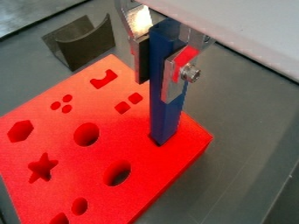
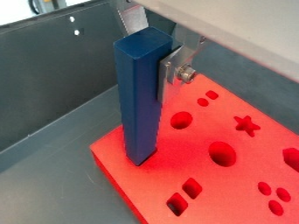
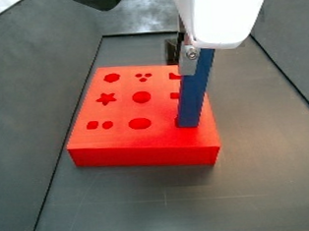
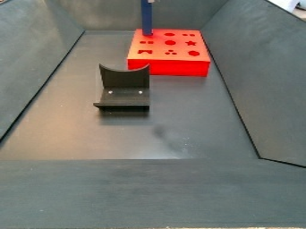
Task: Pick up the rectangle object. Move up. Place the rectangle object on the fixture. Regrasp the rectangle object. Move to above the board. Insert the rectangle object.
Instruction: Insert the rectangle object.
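Two-finger gripper pinching slim matte blue rectangular bar upright (lower end meeting flat red-orange board), dark grey fixture at the board's 7 o'clock in a side view.

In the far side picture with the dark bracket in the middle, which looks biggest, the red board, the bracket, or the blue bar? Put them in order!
1. Red board
2. Fixture, nearly as big, but it sits nearer the camera, so this is unsure
3. Blue bar, smallest; only its lower part shows, standing upright on the board's far corner. The gripper holds it, jaws clamped.
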Available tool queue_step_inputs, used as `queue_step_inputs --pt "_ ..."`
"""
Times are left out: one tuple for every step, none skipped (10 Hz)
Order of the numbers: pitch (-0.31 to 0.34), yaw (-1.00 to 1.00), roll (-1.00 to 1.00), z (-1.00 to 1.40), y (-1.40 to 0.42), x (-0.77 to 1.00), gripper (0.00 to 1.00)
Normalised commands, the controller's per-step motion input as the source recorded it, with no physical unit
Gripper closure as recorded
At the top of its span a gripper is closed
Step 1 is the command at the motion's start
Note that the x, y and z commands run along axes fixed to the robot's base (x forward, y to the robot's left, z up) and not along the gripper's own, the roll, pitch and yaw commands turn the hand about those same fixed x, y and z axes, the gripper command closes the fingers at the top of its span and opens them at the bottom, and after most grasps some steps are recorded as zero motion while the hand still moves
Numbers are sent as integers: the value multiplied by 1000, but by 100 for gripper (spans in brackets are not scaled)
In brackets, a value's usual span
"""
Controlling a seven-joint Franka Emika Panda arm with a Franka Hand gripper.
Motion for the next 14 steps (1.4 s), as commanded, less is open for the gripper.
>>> queue_step_inputs --pt "0 -271 0 -3 0 0 100" --pt "0 -266 0 0 0 0 100" --pt "44 -154 0 0 0 0 100" --pt "11 -54 0 0 0 0 100" --pt "0 0 0 0 51 -20 100" --pt "0 46 0 -23 137 0 100" --pt "0 0 0 0 23 0 100" --pt "0 0 11 0 0 0 100" --pt "0 0 26 -54 0 0 100" --pt "0 -6 0 -91 0 0 100" --pt "0 -6 0 -123 3 0 100" --pt "61 -3 39 -140 0 0 100" --pt "84 -9 33 -111 6 0 100" --pt "76 -14 17 -89 17 0 100"
